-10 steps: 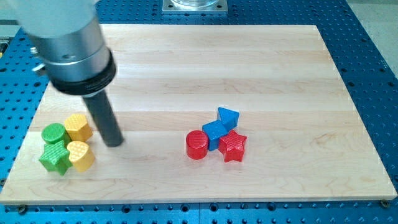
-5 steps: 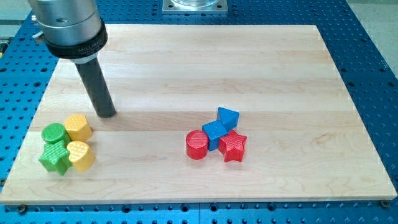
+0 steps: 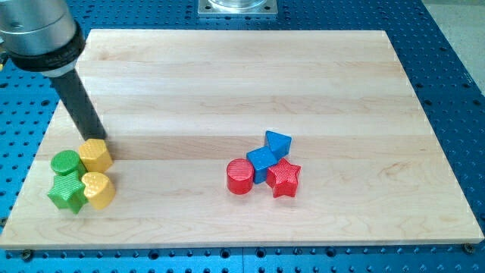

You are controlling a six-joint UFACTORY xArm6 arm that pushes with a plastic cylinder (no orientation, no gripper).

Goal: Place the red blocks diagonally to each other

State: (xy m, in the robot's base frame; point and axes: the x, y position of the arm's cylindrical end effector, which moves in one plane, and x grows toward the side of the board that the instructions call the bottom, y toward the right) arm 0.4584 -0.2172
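A red cylinder [image 3: 240,176] and a red star [image 3: 285,178] lie right of the board's middle, in a row with a blue block [image 3: 262,161] between and just above them. A blue triangular block [image 3: 278,142] touches that blue block at its upper right. My tip [image 3: 98,139] is far away at the view's left, right at the top edge of a yellow hexagonal block [image 3: 95,155].
At the left a green cylinder [image 3: 66,162], a green star [image 3: 67,191] and a yellow heart-shaped block [image 3: 98,189] cluster with the yellow hexagonal block. The wooden board [image 3: 227,68] lies on a blue perforated table. A metal mount [image 3: 237,7] sits at the top.
My tip has moved up and then to the left, from right of the yellow blocks to the top of the yellow hexagonal block. No block has moved.
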